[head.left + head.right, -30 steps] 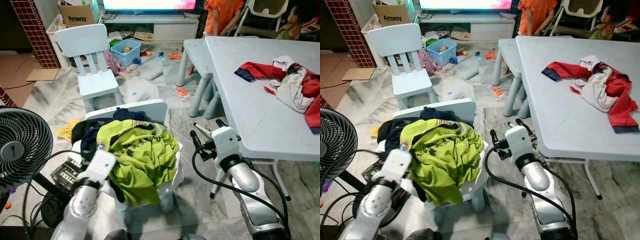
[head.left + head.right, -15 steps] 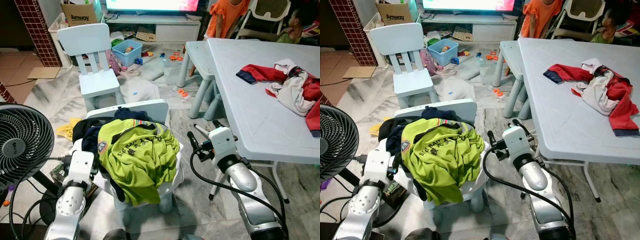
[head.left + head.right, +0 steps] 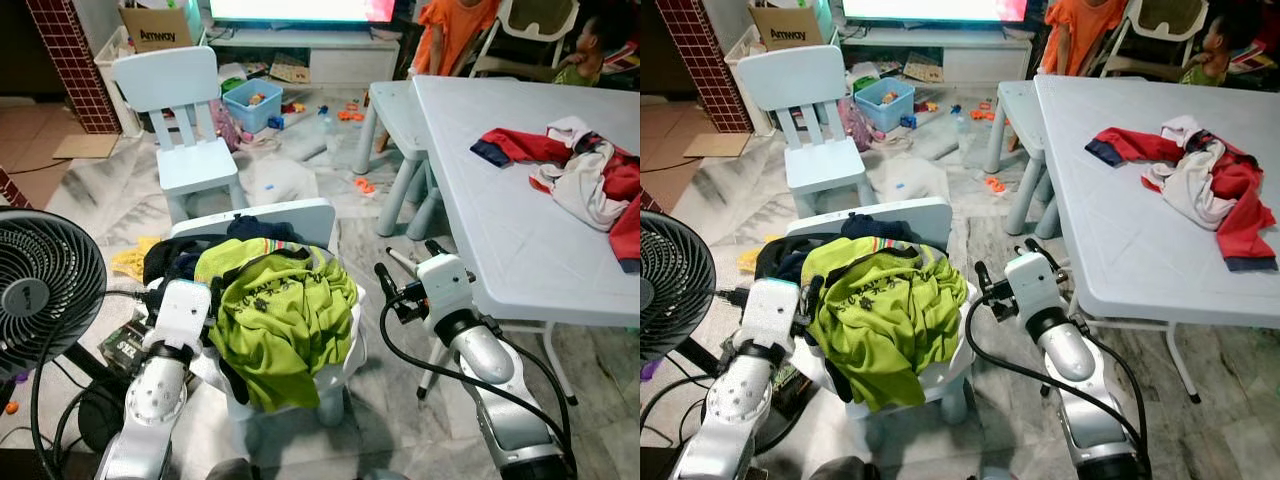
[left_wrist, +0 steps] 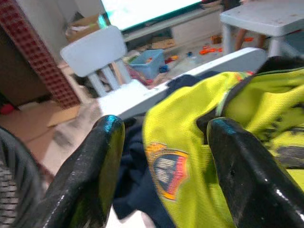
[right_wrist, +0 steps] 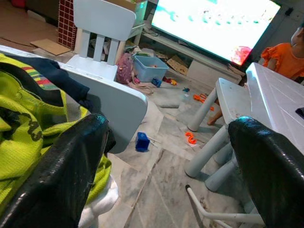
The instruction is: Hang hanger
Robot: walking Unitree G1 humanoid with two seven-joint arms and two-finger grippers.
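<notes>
A heap of clothes lies on a small white chair, with a yellow-green shirt on top and dark navy garments under it. My left gripper is at the heap's left edge. Its fingers are open, and the shirt lies just ahead between them. To the right of the chair my right gripper hangs open above the floor, holding nothing. I can make out no hanger.
A black fan stands at my left with cables on the floor. A pale table on my right carries red and white clothes. Ahead are a light blue chair, a stool, scattered toys and people.
My left arm swung out to the left, then came back against the heap's left edge. The yellow-green shirt is more crumpled now. The right arm has hardly moved.
</notes>
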